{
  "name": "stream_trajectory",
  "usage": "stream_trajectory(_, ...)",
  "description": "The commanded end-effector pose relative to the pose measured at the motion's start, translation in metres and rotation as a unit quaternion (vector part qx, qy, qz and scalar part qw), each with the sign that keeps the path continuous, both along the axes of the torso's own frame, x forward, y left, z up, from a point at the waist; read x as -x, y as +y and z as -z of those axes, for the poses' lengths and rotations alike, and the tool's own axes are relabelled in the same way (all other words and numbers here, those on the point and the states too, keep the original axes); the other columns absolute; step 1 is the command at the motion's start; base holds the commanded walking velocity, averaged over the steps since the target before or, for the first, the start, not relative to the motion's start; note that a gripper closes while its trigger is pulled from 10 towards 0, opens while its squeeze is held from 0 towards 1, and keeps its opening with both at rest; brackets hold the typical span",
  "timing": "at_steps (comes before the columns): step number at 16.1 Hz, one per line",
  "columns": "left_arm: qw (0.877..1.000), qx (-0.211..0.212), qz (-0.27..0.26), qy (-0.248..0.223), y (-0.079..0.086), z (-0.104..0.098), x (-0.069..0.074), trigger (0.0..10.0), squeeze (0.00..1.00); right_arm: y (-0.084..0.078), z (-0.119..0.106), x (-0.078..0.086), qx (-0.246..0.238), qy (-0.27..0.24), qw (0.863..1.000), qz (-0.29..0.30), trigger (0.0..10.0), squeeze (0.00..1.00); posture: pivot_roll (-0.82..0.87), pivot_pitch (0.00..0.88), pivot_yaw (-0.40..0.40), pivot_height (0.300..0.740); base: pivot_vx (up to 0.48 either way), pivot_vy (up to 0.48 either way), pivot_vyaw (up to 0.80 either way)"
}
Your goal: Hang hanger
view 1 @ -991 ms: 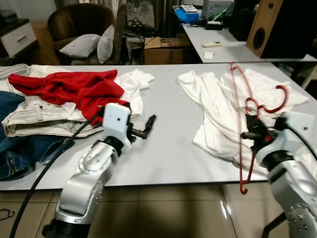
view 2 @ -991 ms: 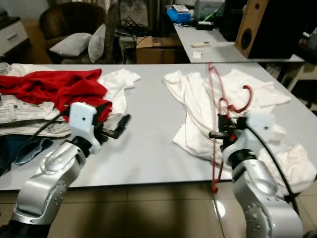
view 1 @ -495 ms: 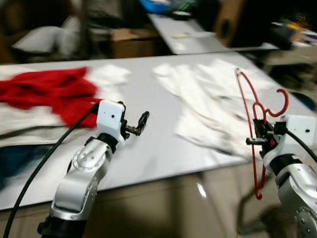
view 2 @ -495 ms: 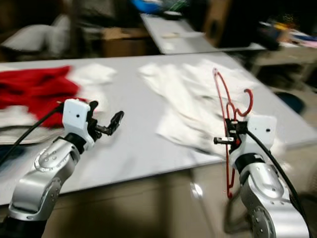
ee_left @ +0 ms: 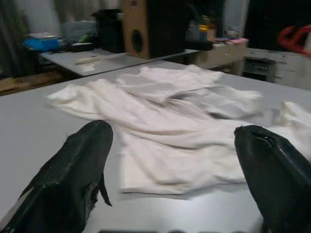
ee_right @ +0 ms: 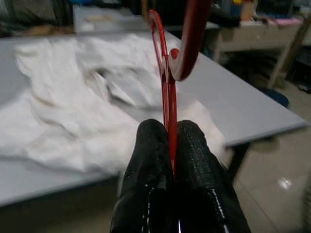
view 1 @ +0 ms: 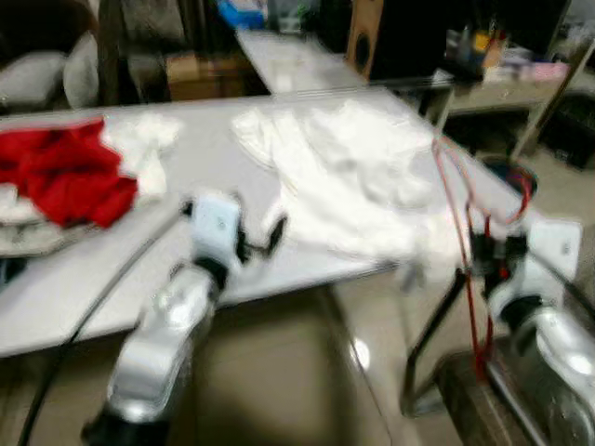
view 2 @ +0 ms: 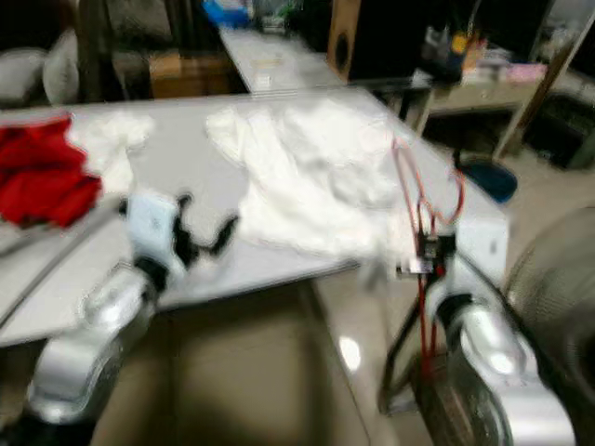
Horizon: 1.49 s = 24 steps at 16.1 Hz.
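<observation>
My right gripper (view 1: 485, 253) is shut on a red wire hanger (view 1: 460, 218), held upright past the table's right corner, its hook (view 1: 524, 190) curling to the right. In the right wrist view the two fingers (ee_right: 192, 160) pinch the hanger's (ee_right: 166, 85) red wire between them. My left gripper (view 1: 265, 240) is open and holds nothing, raised over the table's front edge. Through the left wrist view its spread fingertips (ee_left: 80, 162) frame a crumpled white garment (ee_left: 165, 116) lying on the grey table (view 1: 200, 163).
A red garment (view 1: 60, 172) and more white cloth (view 1: 139, 149) lie at the table's left. A speaker (view 1: 367, 37) stands on a second table behind. A grey rounded object (view 2: 558, 288) is at the right edge. Tiled floor (view 1: 307, 372) lies below. The head views are blurred.
The whole view has swung rightward, so the table now sits further left and the floor fills more of the picture. The right gripper still holds the hanger upright, now off the table's right corner.
</observation>
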<state>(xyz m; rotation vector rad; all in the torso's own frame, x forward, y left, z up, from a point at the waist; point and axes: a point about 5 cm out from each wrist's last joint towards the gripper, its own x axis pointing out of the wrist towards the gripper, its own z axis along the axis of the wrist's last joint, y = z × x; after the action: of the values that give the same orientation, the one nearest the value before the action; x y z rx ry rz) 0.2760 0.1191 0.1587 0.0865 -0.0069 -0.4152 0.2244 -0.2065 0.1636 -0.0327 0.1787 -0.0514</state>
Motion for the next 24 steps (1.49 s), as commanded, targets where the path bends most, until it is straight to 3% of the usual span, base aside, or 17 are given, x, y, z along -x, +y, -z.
stream_trajectory(1,1.000,-0.008,0.004,-0.010,0.001,-0.002,-0.002,10.0,0.36,0.003,0.000,-0.001,0.006,-0.004,1.000,-0.004,10.0,0.00,-0.02,0.000,-0.005,0.740,0.000,0.000,0.00)
stream_trajectory(3,1.000,-0.005,0.019,-0.002,0.001,0.002,-0.001,10.0,0.37,0.001,0.000,0.000,-0.018,-0.002,1.000,-0.011,10.0,0.00,-0.03,0.000,0.009,0.740,0.154,0.000,-0.61)
stream_trajectory(5,1.000,-0.002,0.029,0.002,0.000,0.003,-0.001,10.0,0.38,0.000,-0.002,-0.001,-0.012,-0.011,1.000,-0.011,10.0,0.00,-0.03,0.000,0.012,0.740,0.334,0.000,-0.80)
stream_trajectory(11,0.999,-0.022,0.028,0.011,0.002,0.009,-0.003,10.0,0.37,0.005,-0.001,-0.003,0.010,-0.011,0.999,-0.043,10.0,0.00,-0.03,0.000,0.018,0.740,0.339,0.000,0.00)
stream_trajectory(17,0.998,-0.027,0.042,0.024,0.000,0.016,-0.002,10.0,0.37,0.009,0.000,-0.001,0.004,-0.002,0.997,-0.072,10.0,0.00,-0.03,0.000,0.020,0.740,0.333,0.000,-0.27)
stream_trajectory(20,0.996,-0.038,0.072,0.033,-0.005,0.022,0.000,10.0,0.37,0.011,0.000,0.001,0.006,-0.002,0.997,-0.083,10.0,0.00,-0.04,0.000,0.024,0.740,0.317,0.000,-0.27)
stream_trajectory(24,0.980,-0.050,0.183,0.067,-0.020,0.036,0.010,10.0,0.36,0.010,0.002,0.005,0.007,0.006,0.996,-0.087,10.0,0.00,-0.05,0.000,0.032,0.740,0.073,0.000,0.00)
